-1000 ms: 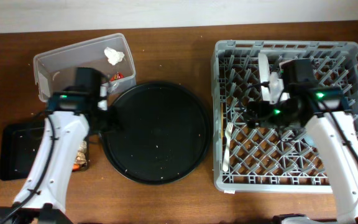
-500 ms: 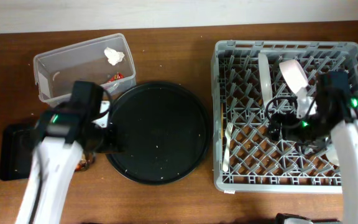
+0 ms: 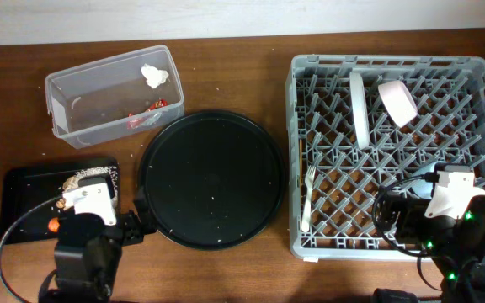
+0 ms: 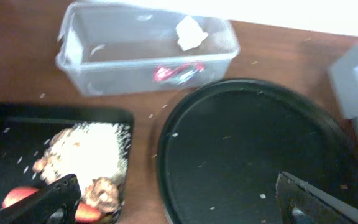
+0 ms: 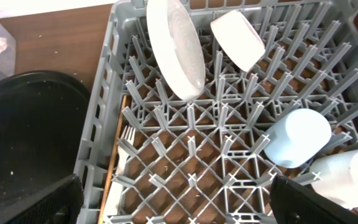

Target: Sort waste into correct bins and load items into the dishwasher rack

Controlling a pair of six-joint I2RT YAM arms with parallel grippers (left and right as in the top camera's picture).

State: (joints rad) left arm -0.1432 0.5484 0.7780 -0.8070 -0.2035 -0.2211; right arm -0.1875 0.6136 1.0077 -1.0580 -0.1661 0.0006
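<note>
The cream cup [image 5: 353, 180] is cropped by the frame edge; left gripper [image 4: 176, 190] and right gripper [image 5: 176, 186] are seen with jaws apart.

We see the grey rack [image 3: 296, 126] holding the white plate [image 3: 360, 108] standing on edge, the pink bowl [image 3: 398, 103] tilted just beside it, the blue cup [image 5: 297, 138] and cream cup [image 5: 347, 177] lying side by side, and the fork [image 3: 309, 198] and chopstick [image 3: 301, 168] along its left wall. The clear tub [image 3: 99, 84] holds the tissue [image 3: 154, 76] and red wrapper [image 4: 178, 73]. The black tray [image 3: 23, 181] holds the scraps [image 4: 92, 146] and carrot [image 3: 53, 225].
</note>
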